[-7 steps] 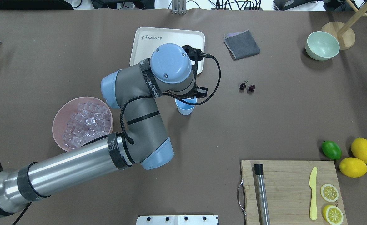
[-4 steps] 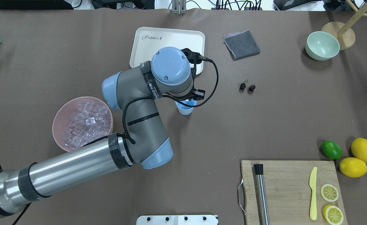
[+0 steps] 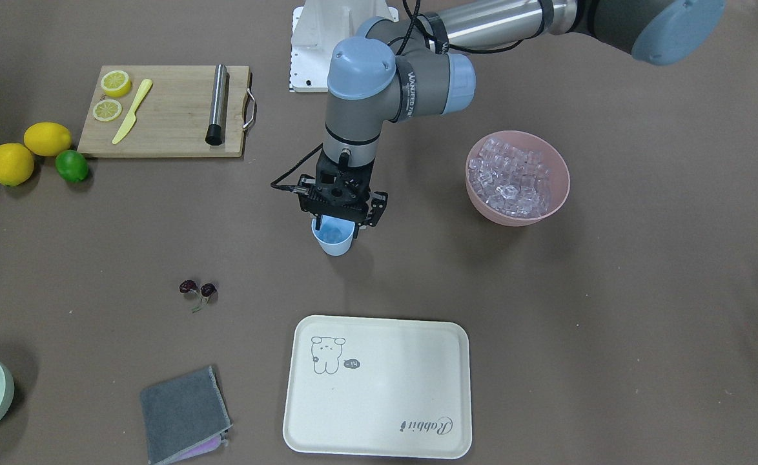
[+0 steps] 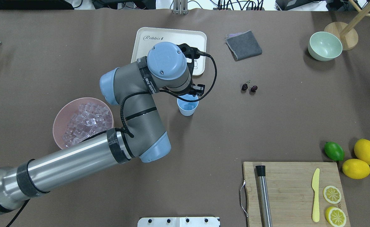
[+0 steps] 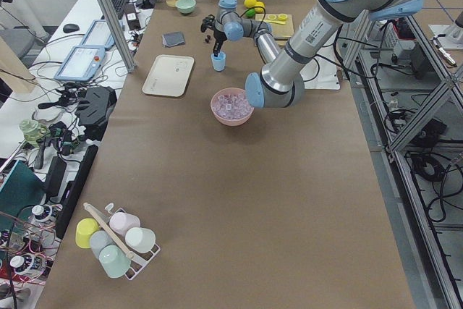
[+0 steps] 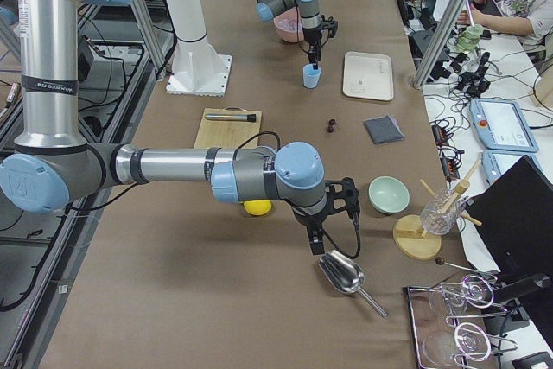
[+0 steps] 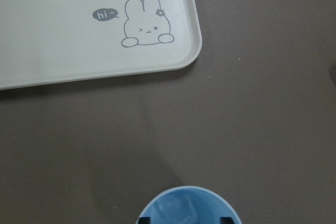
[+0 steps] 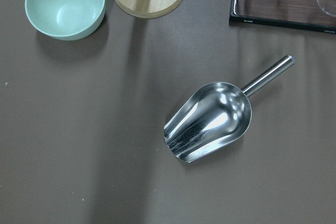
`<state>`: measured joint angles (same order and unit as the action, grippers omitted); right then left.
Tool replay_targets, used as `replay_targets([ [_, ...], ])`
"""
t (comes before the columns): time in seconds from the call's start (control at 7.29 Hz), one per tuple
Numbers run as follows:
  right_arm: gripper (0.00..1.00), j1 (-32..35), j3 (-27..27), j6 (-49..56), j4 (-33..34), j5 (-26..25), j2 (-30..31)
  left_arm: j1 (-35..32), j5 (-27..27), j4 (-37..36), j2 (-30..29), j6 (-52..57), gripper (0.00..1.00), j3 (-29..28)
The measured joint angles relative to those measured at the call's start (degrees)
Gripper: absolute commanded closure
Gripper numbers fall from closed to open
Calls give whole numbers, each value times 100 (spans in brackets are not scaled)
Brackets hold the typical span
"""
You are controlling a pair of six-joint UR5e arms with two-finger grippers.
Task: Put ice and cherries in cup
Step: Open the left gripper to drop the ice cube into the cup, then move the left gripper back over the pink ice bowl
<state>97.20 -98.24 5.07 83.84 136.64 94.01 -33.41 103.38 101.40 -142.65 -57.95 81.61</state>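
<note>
My left gripper (image 3: 338, 223) hung spread open right over the cup (image 3: 335, 242), so ice (image 3: 511, 177) from the pink bowl (image 3: 514, 218) could fall straight in. The cherries (image 4: 249, 88) lay toward two o'clock on the tabletop (image 4: 267, 126).

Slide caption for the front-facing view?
Left gripper open over the cup; ice in the pink bowl, cherries loose on the table.
</note>
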Motion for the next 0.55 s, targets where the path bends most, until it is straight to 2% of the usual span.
replay_targets([
  [0.14,1,0,-40,-6,-2,14,-8,-344,466,-14,343,3,13,374],
  [0.27,1,-1,-92,-13,-1,25,-23,-705,975,-30,968,6,9,988],
  [0.41,1,-5,-128,-19,2,35,-53,-931,1271,-33,1751,-6,4,1682],
  [0.55,1,-7,-151,-22,9,42,-91,-1030,1351,-24,2434,-42,4,2195],
])
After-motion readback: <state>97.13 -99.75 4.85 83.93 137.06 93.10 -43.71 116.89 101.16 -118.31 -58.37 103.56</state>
